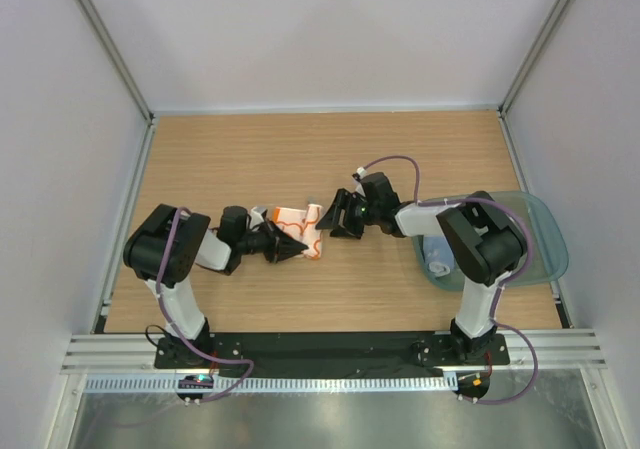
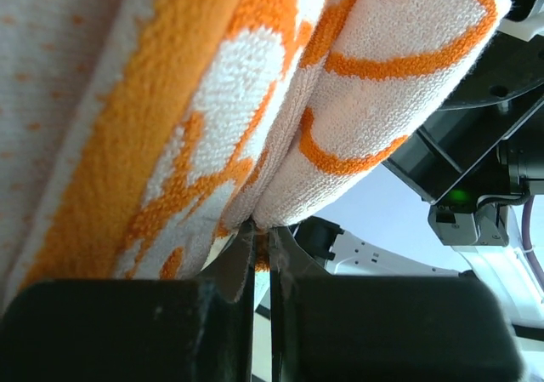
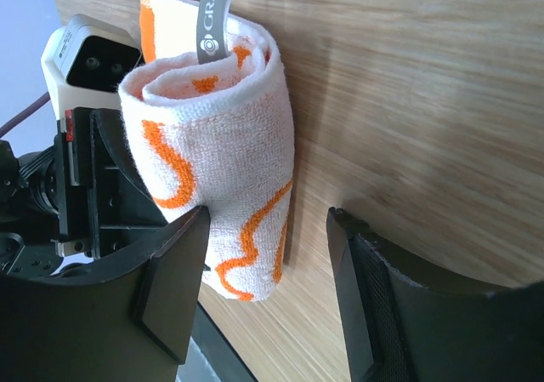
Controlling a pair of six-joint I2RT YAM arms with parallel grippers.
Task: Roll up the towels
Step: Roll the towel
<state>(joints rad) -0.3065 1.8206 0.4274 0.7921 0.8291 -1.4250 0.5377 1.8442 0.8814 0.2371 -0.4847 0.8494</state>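
Rolled white towel with orange pattern (image 3: 223, 156), light wooden table (image 3: 425, 84) behind.
1 grey label (image 3: 214, 16) at its top end; right gripper (image 3: 268, 220), 2 jaws spread apart.

Premises: a robotics laboratory test cell, not a domestic or retail setting.

Grounds:
- Wood-grain counter (image 1: 300, 159) enclosed on three sides by plain white panels (image 1: 320, 29) set in aluminium frame posts (image 1: 110, 39).
- Two black-and-white robot arms, left arm (image 1: 165, 249) and right arm (image 1: 485, 244), fixed to a black base plate (image 1: 330, 347) at the near edge.
- Exposed purple cabling (image 1: 395, 161) runs along the arms.
- Slotted cable duct (image 1: 300, 382) and bare metal sheet (image 1: 330, 419) lie in front of the bases.
- Furnishings: purely functional.
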